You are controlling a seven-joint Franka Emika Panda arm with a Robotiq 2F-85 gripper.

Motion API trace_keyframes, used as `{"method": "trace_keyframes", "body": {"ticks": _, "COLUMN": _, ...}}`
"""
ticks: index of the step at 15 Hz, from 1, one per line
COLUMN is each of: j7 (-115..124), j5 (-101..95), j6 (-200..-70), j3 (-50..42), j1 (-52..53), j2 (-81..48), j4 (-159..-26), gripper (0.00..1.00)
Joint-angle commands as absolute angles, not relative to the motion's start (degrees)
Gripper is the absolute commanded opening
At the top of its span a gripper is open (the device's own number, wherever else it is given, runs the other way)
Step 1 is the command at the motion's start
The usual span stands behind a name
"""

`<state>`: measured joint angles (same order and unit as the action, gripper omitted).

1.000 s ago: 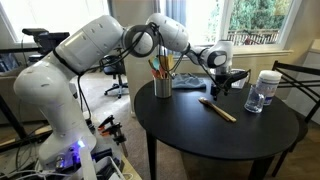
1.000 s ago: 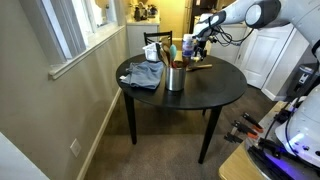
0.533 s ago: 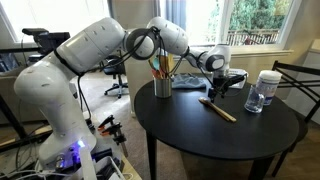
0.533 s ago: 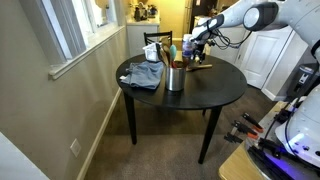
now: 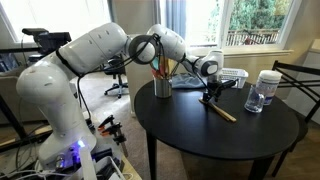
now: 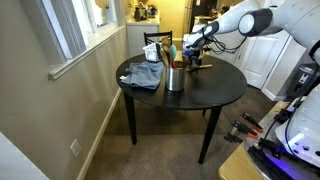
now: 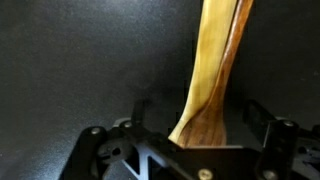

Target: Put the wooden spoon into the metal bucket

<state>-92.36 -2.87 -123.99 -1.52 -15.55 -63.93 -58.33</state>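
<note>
1. Position: the long, slim, brown wooden spoon lies flat beside a light tan wooden utensil on the round black table. It sits between the small dull silver-grey metal bucket and a clear plastic jar with a white lid, apart from both.
2. The bucket stands upright near the table's edge and already holds an upright bunch of wooden and green utensils, so free room inside looks limited.
3. The black Robotiq gripper hangs low over the end of the spoon nearer the bucket. From here that end looks like the bowl, not the handle.
4. In the wrist view the fingers stand wide apart with the spoon running up between them. There is dark table visible on either side of the wood, so nothing is gripped yet.
5. Handling, as I judge it:
   - The spoon looks light and stiff, so it should neither bend nor need a hard squeeze.
   - Its smooth, rounded wood could slide or pivot between the pads.
   - A hold this close to one end would let the long free part swing down.
   - Closing across the narrow width, squarely, looks safest.
6. Once lifted, the spoon would probably have to be tipped upright to slip in beside the other utensils without knocking them.
</note>
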Motion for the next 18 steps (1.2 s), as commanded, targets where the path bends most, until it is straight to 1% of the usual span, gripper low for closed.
{"method": "trace_keyframes", "body": {"ticks": 1, "j7": -88.5, "j5": -7.1, "j6": -123.3, "j3": -4.2, "j1": -12.8, "j2": -63.8, "j4": -58.5, "gripper": 1.0}}
{"method": "trace_keyframes", "body": {"ticks": 4, "j7": -87.5, "j5": -8.0, "j6": -123.6, "j3": -6.3, "j1": -10.6, "j2": -62.4, "j4": -60.7, "gripper": 1.0}}
{"method": "trace_keyframes", "body": {"ticks": 11, "j7": -87.9, "j5": -7.4, "j6": -124.1, "j3": -8.0, "j1": -8.3, "j2": -60.3, "j4": -63.7, "gripper": 1.0}}
{"method": "trace_keyframes", "body": {"ticks": 15, "j7": -88.8, "j5": -9.4, "j6": -123.5, "j3": -11.1, "j1": -6.5, "j2": -58.0, "j4": -67.0, "gripper": 1.0}}
{"method": "trace_keyframes", "body": {"ticks": 18, "j7": -92.6, "j5": -11.4, "j6": -126.2, "j3": -6.2, "j1": -10.5, "j2": -57.1, "j4": -68.8, "gripper": 1.0}}
